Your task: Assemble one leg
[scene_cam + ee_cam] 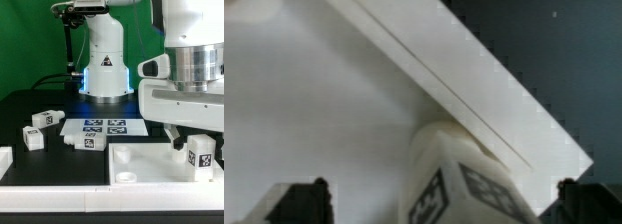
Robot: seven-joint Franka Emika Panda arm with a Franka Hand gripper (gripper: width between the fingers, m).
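Note:
One leg [201,157], a stubby white block with a black-and-white tag, stands upright on the large flat white piece [150,163] near its corner on the exterior view's right. My gripper [198,146] hangs right over this leg. In the wrist view the leg [464,175] sits between the two dark fingertips [303,203], with a gap on each side. The gripper [441,208] is open and not touching it. Three more legs lie loose on the black table: one [44,119], another [33,138] and a third [88,142].
The marker board [103,127] lies flat in the middle of the table in front of the arm's base [105,75]. The flat piece has a raised rim [473,85] and a round socket [125,176]. A white block [4,160] sits at the exterior view's left edge.

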